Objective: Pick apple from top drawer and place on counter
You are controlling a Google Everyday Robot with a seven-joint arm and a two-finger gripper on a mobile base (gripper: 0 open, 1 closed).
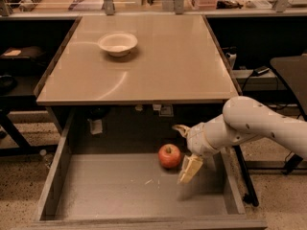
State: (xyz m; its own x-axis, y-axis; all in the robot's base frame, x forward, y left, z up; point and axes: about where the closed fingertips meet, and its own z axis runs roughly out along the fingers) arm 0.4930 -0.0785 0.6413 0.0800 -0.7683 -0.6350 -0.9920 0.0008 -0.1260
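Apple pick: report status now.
Gripper open, inside the top drawer, just right of the apple. Apple on the drawer floor, not gripped. Nothing between them; white bowl on the counter.
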